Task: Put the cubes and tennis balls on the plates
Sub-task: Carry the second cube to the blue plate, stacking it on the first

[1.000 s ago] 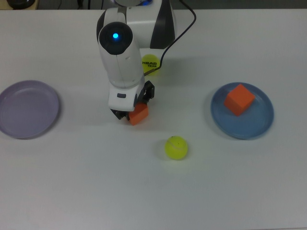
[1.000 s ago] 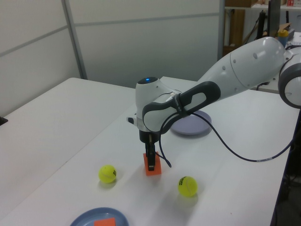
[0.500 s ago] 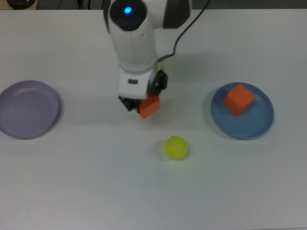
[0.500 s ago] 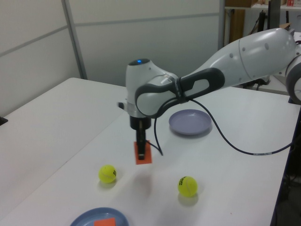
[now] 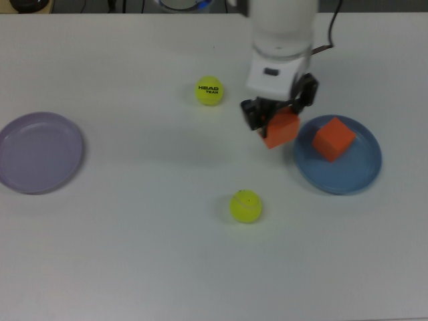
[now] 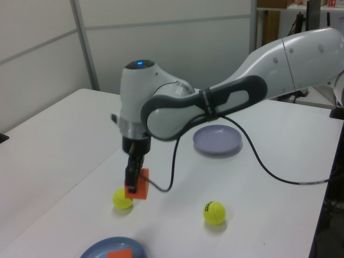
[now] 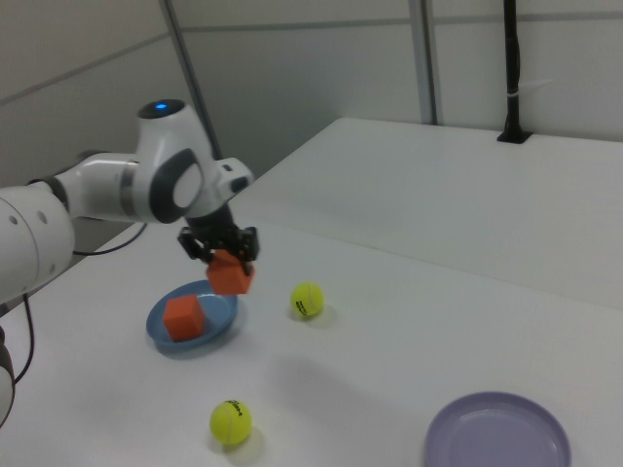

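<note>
Since a second ago the arm has swung across the table from near its middle toward the top view's right, carrying an orange cube with it, and the "HEAD TEAM" tennis ball (image 5: 208,90) that it was covering now shows in full. Its gripper (image 5: 279,119) has both fingers clamped on the carried cube (image 5: 281,128), which hangs clear of the table (image 5: 134,254) just beside the blue plate (image 5: 348,177), at the plate's rim on the top view's left; in the right view the cube (image 7: 232,272) sits above the far right rim of that plate (image 7: 219,316). A second orange cube (image 5: 334,138) rests on the blue plate, tilted onto a corner-forward pose as the top view shows it. The printed ball lies toward the table's far edge in the top view, well apart from the plates. The nearly unmarked tennis ball (image 5: 245,206) lies nearer the table's middle, between the two plates. The lilac plate (image 5: 37,152) sits at the top view's left edge with nothing on it. A black cable (image 6: 252,161) trails from the arm's wrist in the left view.
</note>
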Controlling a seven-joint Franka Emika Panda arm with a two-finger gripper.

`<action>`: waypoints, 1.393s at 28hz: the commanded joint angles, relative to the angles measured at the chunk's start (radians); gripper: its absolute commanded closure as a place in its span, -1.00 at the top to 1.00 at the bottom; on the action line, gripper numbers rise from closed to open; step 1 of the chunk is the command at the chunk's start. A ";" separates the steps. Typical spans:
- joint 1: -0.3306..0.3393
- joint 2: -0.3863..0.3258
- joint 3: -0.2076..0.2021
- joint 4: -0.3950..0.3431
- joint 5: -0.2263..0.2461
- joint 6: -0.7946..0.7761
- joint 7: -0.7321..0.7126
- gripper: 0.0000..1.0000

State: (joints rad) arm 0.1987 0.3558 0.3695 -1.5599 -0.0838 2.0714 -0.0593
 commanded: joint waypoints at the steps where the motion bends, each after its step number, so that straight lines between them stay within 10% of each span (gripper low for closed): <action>1: 0.071 0.003 0.014 0.011 -0.057 -0.017 0.128 -1.00; 14: 0.192 0.038 0.017 0.008 -0.063 -0.002 0.222 -1.00; 39: 0.206 0.127 0.017 0.001 -0.114 0.115 0.279 -1.00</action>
State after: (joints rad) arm 0.3969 0.4819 0.3907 -1.5605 -0.1755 2.1717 0.1891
